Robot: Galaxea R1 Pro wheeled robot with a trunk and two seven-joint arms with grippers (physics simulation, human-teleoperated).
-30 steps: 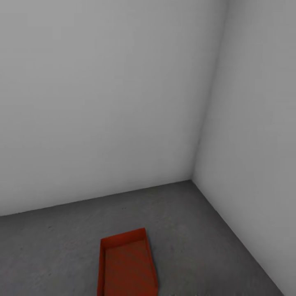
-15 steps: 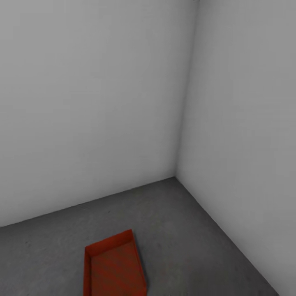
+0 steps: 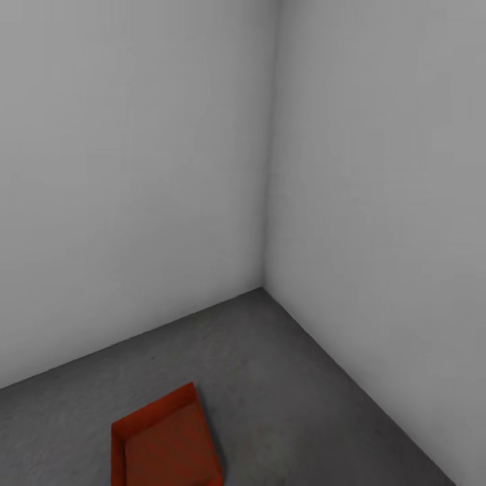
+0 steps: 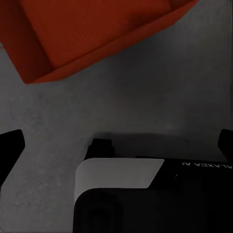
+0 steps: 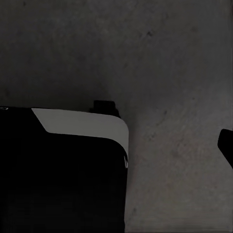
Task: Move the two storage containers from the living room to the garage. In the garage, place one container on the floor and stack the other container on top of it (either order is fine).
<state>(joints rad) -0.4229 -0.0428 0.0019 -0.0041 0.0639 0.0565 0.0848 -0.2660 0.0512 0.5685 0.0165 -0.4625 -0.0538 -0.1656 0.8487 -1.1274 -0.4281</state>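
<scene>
**Container on garage floor, fingers spread above it**

Left fingers (image 4: 119,145) spread wide, dark tips at the two opposite edges of the left wrist view, nothing between them but bare concrete. Beyond the tips, well past the gap: an orange-red storage container (image 4: 92,36), lidless, ribbed inside, lying flat on the floor (image 4: 160,92), untouched by either tip. Beside the gap, a black-and-white part of the robot's body (image 4: 121,174).

Right fingers: one dark fingertip (image 5: 226,143) at the picture's edge, the other out of frame, so spread or closed cannot be told. Ahead of it, rough dark grey concrete only; a black-and-white body part (image 5: 82,124) alongside.

From the head: same container (image 3: 165,442) near a corner of the garage, resting on grey floor (image 3: 283,391), apart from both plain white-grey walls (image 3: 135,169).
</scene>
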